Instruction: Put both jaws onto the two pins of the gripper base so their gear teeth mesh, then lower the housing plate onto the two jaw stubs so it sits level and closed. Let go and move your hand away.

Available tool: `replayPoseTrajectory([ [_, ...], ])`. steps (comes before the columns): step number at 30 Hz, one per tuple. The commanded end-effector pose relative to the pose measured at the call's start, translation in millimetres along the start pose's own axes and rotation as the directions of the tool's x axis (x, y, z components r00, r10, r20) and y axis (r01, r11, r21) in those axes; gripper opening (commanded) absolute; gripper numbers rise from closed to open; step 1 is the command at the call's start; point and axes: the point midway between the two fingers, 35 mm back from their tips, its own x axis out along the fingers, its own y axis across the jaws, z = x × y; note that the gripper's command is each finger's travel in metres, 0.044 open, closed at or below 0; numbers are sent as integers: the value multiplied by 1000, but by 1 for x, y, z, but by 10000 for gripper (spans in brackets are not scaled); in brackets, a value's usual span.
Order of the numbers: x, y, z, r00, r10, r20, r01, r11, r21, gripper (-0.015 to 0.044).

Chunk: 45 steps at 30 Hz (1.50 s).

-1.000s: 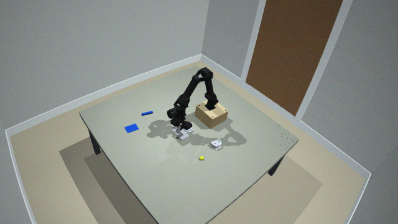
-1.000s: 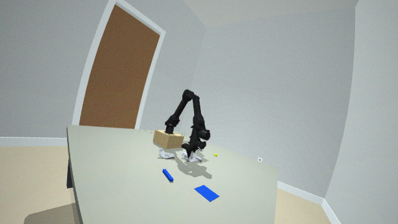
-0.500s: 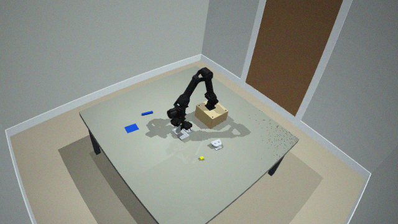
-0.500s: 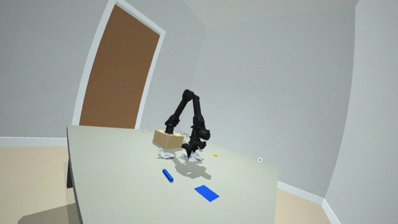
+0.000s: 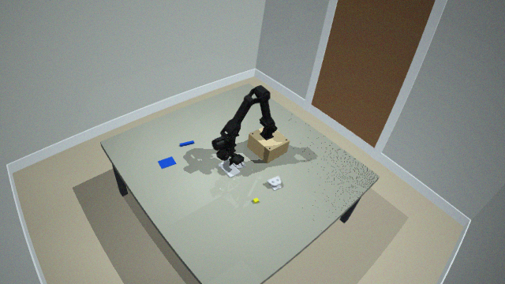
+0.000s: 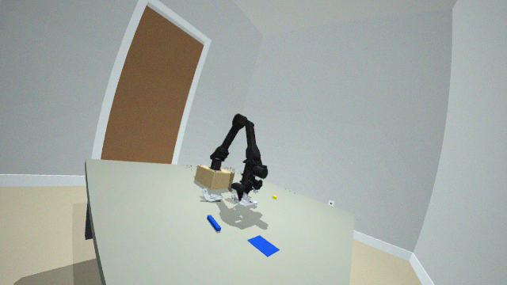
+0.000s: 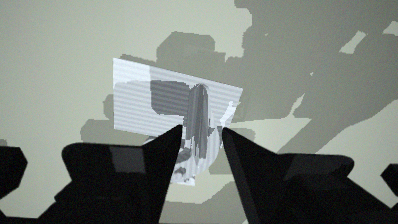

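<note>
My gripper (image 5: 232, 162) (image 6: 240, 198) (image 7: 202, 130) is open low over the white gripper base (image 5: 232, 173) (image 6: 249, 203) (image 7: 130, 102). In the wrist view a narrow upright grey-white part, apparently a jaw (image 7: 199, 107), stands on the base between the fingertips, with a gap on each side. Its seating on a pin and any gear teeth are hidden or too small to tell. A curved white piece (image 6: 211, 195), perhaps the other jaw, lies apart from the base near the wooden block. A white piece with two dark spots (image 5: 274, 181), perhaps the housing plate, lies apart in the top view.
The arm stands on a wooden block (image 5: 259, 151) (image 6: 210, 178). A blue bar (image 5: 186, 143) (image 6: 214, 223) and a flat blue rectangle (image 5: 166, 162) (image 6: 263, 245) lie on one side of the base. A small yellow block (image 5: 256, 200) (image 6: 274, 197) lies on the other side.
</note>
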Motion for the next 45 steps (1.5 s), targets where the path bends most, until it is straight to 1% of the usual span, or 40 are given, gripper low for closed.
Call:
replayPoseTrajectory([
  [1,0,0,0,1000,0,0,0,1000,0,224],
  [12,-2,0,0,1000,0,0,0,1000,0,224],
  [15,-18,0,2,1000,-1,-1,1,1000,1,224],
  [20,-66,0,0,1000,-2,-3,2,1000,3,224],
  [24,-69,0,-1,1000,-2,-4,2,1000,4,224],
  [25,-62,0,3,1000,-1,7,1,1000,6,224],
  [33,-65,0,3,1000,-5,11,5,1000,5,14],
  [34,-65,0,3,1000,-5,11,5,1000,5,0],
  [45,-65,0,3,1000,-5,11,5,1000,5,0],
])
